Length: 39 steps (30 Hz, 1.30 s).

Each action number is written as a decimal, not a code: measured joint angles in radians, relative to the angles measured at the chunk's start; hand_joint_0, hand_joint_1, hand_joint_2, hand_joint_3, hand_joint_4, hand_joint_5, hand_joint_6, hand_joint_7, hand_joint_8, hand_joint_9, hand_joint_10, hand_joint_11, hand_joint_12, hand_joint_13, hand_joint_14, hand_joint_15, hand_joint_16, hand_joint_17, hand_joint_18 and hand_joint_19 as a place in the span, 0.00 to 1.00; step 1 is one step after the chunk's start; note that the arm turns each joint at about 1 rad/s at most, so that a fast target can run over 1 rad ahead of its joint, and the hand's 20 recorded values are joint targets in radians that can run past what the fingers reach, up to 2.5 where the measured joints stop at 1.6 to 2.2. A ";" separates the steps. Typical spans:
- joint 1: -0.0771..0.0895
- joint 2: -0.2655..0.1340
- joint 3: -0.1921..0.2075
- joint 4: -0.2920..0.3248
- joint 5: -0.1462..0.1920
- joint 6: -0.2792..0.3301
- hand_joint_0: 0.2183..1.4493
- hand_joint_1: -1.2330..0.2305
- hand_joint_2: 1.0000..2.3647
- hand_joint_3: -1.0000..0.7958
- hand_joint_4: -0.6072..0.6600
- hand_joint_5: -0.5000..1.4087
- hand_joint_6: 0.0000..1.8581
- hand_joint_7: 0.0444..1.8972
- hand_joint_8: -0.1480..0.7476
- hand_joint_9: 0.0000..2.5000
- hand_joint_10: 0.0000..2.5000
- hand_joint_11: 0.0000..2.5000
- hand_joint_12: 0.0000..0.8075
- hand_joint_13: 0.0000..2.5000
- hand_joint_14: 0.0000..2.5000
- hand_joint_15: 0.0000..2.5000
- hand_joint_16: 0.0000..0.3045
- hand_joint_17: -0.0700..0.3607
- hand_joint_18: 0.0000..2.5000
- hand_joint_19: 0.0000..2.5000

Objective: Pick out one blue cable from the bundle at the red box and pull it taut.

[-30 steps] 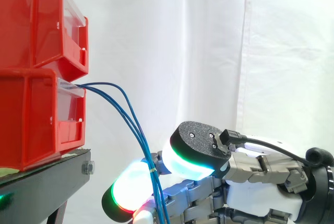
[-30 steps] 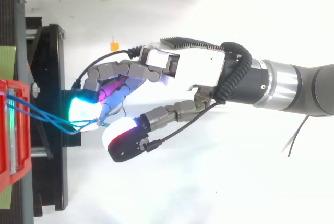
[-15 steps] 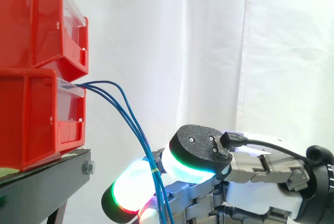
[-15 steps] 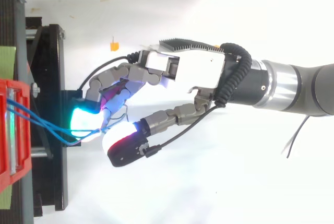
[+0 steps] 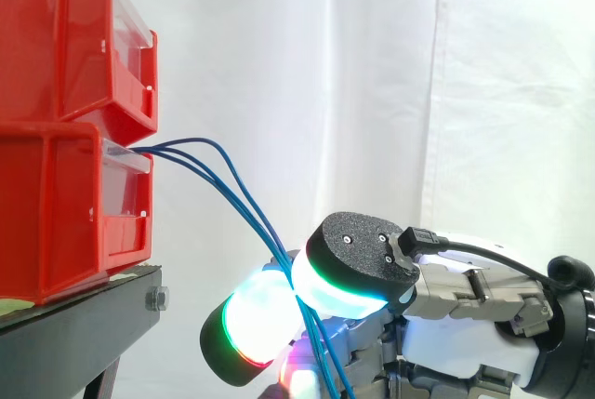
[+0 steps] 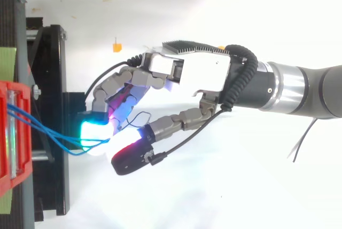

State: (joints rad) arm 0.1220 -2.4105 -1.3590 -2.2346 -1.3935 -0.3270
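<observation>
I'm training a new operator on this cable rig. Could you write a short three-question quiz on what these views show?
1. True or false: the blue cables come out of the upper red bin.
2. Where do the cables meet the hand? A) pinched between two glowing pads B) looped over its wrist C) nowhere, they hang free
3. What does the lower red bin stand on?

Key: 1 false, they leave the lower one. 2 A. 3 the black stand.
</observation>
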 measured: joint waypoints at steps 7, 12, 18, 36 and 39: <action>0.000 0.000 0.000 0.005 -0.005 0.000 0.32 0.32 0.01 0.56 0.47 0.21 0.50 0.50 0.57 0.50 0.01 0.22 0.53 0.43 0.01 0.18 0.19 0.46 0.38 0.17; -0.001 0.000 0.000 0.007 -0.005 0.001 0.32 0.31 0.01 0.56 0.47 0.21 0.50 0.51 0.57 0.51 0.01 0.22 0.54 0.44 0.01 0.18 0.19 0.46 0.39 0.17; -0.006 0.001 0.014 -0.005 -0.007 0.045 0.32 0.31 0.01 0.56 0.47 0.21 0.50 0.53 0.58 0.51 0.01 0.22 0.55 0.44 0.01 0.18 0.19 0.46 0.39 0.17; -0.042 0.005 0.143 -0.310 -0.090 0.287 0.36 0.28 0.01 0.50 0.46 0.21 0.50 0.57 0.54 0.50 0.01 0.24 0.50 0.43 0.01 0.19 0.16 0.41 0.37 0.19; -0.047 0.006 0.151 -0.334 -0.097 0.293 0.37 0.27 0.02 0.49 0.46 0.21 0.50 0.58 0.53 0.50 0.01 0.24 0.49 0.42 0.01 0.19 0.15 0.41 0.37 0.19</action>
State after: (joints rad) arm 0.0751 -2.4044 -1.2076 -2.5685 -1.4909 -0.0344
